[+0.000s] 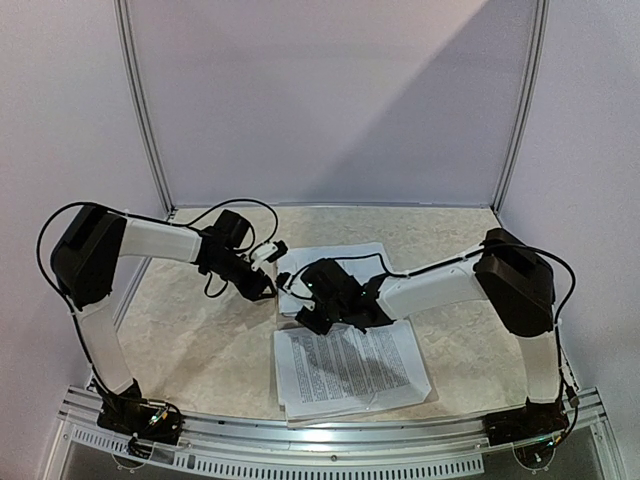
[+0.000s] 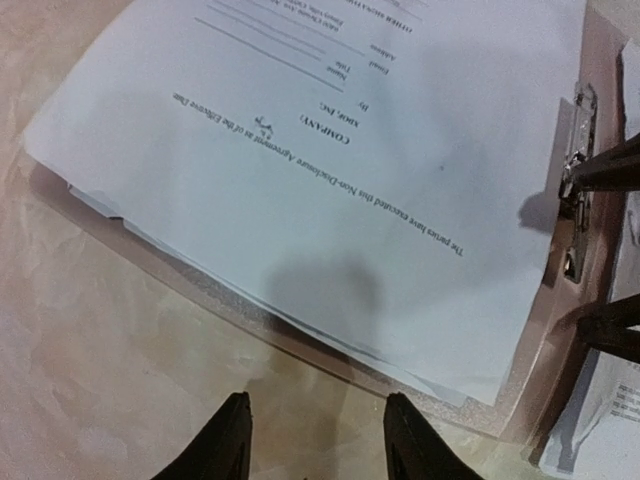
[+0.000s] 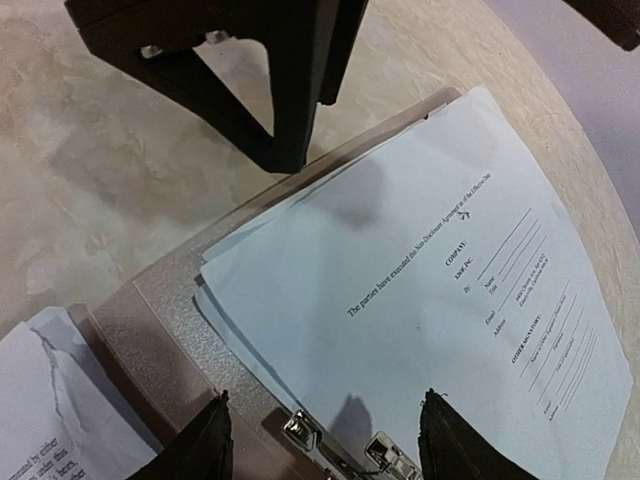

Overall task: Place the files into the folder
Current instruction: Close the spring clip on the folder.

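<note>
The beige mottled worktop (image 1: pixel 200 330) carries a tan folder (image 3: pixel 170 300) topped with sheets (image 1: pixel 345 255) at its middle. A printed stack (image 1: pixel 350 370) lies just nearer.

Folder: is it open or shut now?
Open. The folder lies flat, its metal clip exposed, with a printed sheet resting on its inside.

A lab-like robot test booth: plain pale panel walls (image 1: pixel 330 100) framed by metal posts (image 1: pixel 143 110), a marbled beige surface (image 1: pixel 190 330), and the left arm (image 1: pixel 160 240) and right arm (image 1: pixel 440 285) bolted to an aluminium rail (image 1: pixel 330 445).
</note>
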Robot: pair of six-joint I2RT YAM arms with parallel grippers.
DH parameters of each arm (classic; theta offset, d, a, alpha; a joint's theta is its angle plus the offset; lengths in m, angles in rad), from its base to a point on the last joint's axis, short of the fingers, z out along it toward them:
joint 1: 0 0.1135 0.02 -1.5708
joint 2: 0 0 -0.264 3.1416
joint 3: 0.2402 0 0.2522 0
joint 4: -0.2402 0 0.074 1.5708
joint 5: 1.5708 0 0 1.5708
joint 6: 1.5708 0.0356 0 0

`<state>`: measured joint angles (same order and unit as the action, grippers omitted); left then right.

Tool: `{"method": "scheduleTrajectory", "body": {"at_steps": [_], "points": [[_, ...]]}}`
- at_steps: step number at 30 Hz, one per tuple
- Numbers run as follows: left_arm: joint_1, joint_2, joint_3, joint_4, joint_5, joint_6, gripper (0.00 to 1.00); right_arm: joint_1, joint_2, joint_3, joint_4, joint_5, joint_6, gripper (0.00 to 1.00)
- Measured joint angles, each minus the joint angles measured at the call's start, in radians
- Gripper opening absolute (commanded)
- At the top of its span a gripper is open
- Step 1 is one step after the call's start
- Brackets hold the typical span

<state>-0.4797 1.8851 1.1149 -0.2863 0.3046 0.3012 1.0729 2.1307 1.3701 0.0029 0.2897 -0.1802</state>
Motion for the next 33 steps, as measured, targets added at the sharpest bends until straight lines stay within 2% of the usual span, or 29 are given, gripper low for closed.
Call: {"method": "scheduleTrajectory", "body": {"at_steps": [9, 16, 24, 33], "points": [[0.0, 0.0, 0.0, 0.01, -0.002, -0.003, 0.47, 0.0, 0.039, 0.02, 0.021, 0.058, -0.031, 0.6], [-0.022, 0.005, 0.058, 0.014, -0.023, -0.003, 0.48, 0.0, 0.039, 0.018, 0.028, 0.083, -0.032, 0.59], [-0.073, 0.087, 0.096, 0.028, -0.055, 0.0, 0.48, 0.0, 0.039, 0.016, 0.028, 0.128, -0.037, 0.52], [-0.081, 0.114, 0.096, 0.019, -0.084, 0.009, 0.47, 0.0, 0.038, 0.01, 0.037, 0.172, -0.035, 0.5]]}}
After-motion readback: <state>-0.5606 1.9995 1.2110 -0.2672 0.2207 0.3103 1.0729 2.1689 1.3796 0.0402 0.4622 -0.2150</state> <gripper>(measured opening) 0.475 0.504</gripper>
